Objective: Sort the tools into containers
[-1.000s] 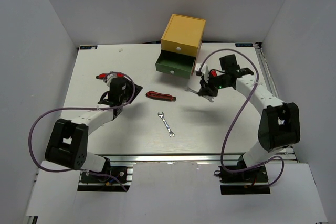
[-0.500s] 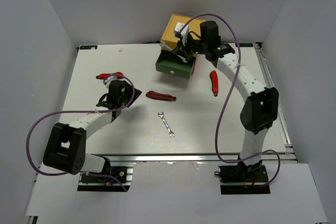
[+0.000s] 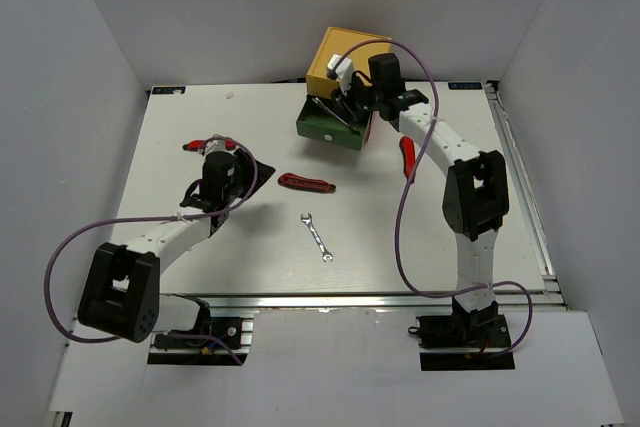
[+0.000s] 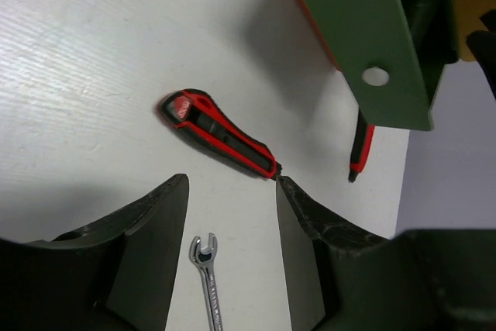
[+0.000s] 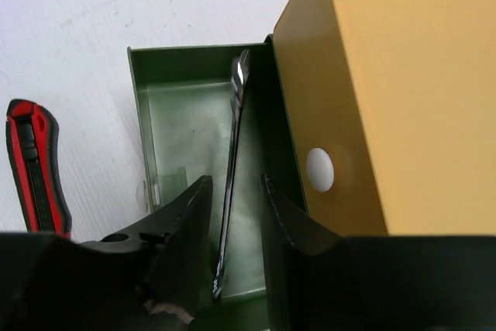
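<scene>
the right gripper [image 5: 234,184] hangs over the pulled-out green drawer [image 5: 167,125], jaws apart and wider than the thin wrench [image 5: 232,145] that lies inside along the wall beside the yellow drawer [image 5: 403,98]; it grips nothing; the left gripper [image 4: 231,191] is about half open and empty too, low over the worktop [image 3: 260,247]; a red-and-black knife-like tool [image 4: 221,137] lies just ahead of its fingertips, long axis slanting across the gap between them, so the wrist likely needs turning to close across the handle; a second wrench [image 3: 317,235] lies nearer the bases; the left arm is nearer both, and the knife looks like its next pick.
</scene>
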Available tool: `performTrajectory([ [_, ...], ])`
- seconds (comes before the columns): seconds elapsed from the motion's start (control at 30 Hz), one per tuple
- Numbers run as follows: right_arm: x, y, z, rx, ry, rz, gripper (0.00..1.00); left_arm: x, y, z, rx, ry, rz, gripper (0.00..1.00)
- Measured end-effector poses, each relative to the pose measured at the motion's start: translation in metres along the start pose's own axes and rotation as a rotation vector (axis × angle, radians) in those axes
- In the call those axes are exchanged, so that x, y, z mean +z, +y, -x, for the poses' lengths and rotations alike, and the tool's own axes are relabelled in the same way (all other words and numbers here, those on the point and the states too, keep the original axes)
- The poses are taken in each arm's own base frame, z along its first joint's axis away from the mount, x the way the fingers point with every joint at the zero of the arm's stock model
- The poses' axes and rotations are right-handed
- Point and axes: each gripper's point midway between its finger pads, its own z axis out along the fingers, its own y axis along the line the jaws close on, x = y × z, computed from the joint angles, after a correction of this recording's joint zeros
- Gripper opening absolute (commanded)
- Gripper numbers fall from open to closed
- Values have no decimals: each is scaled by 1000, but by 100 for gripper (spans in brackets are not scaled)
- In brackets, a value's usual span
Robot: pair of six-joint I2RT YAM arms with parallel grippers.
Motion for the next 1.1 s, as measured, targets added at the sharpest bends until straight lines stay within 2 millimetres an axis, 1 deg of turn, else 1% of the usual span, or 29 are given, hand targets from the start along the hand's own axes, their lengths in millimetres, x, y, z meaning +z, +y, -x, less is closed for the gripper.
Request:
performTrajectory([
  [0.07, 0, -2, 2, -6, -6, -7, 40, 2, -6, 0, 3, 4, -30, 59],
  [0.17, -2, -2, 4, -5, -9, -8, 40, 10, -9, -4, 4, 28, -46, 59],
  [0.27, -7, 1, 13, -4, -27, 5, 39, 20, -11, -7, 4, 51, -56, 59],
  [0.33, -15, 11, 25, -13, -59, 54, 36, 28, -15, -8, 4, 64, -69, 59],
  [0.37, -21, 17, 32, -29, -79, 87, 36, 32, -17, -8, 3, 69, -73, 59],
  [0.4, -30, 28, 40, -52, -104, 140, 37, 36, -19, -8, 4, 74, -80, 59],
  [0.47, -51, 60, 52, -112, -155, 286, 37, 43, -23, -7, 6, 83, -88, 59],
  [0.53, -71, 99, 58, -172, -176, 427, 34, 45, -25, -5, 20, 84, -85, 59],
  [0.6, -81, 145, 57, -194, -163, 550, 33, 46, -26, 2, 45, 69, -64, 60],
  [0.63, -81, 171, 50, -190, -140, 595, 38, 46, -25, 6, 58, 56, -46, 61],
  [0.67, -80, 203, 37, -172, -99, 646, 41, 44, -22, 11, 69, 39, -22, 61],
  [0.7, -79, 231, 20, -163, -50, 678, 45, 40, -17, 16, 77, 18, 5, 62],
  [0.73, -79, 263, -6, -141, 29, 706, 56, 36, -12, 22, 81, -1, 36, 63],
  [0.77, -81, 293, -32, -116, 118, 733, 57, 29, -6, 30, 82, -30, 68, 65],
  [0.8, -83, 315, -54, -100, 198, 746, 61, 21, -1, 38, 84, -60, 97, 66],
  [0.83, -85, 332, -74, -76, 281, 745, 65, 13, 3, 45, 85, -89, 116, 67],
  [0.87, -85, 339, -86, -53, 343, 722, 67, 3, 8, 53, 83, -126, 138, 67],
  [0.9, -82, 338, -92, -35, 384, 683, 71, -7, 14, 59, 80, -159, 158, 69],
  [0.93, -77, 332, -95, -18, 408, 627, 77, -17, 19, 64, 79, -188, 178, 69],
  [0.97, -71, 324, -95, 10, 422, 560, 79, -25, 23, 67, 77, -211, 192, 69],
  [1.07, -54, 298, -96, 97, 463, 348, 81, -47, 37, 69, 76, -259, 234, 70],
  [1.1, -48, 292, -98, 127, 475, 297, 81, -51, 41, 68, 75, -268, 247, 70],
])
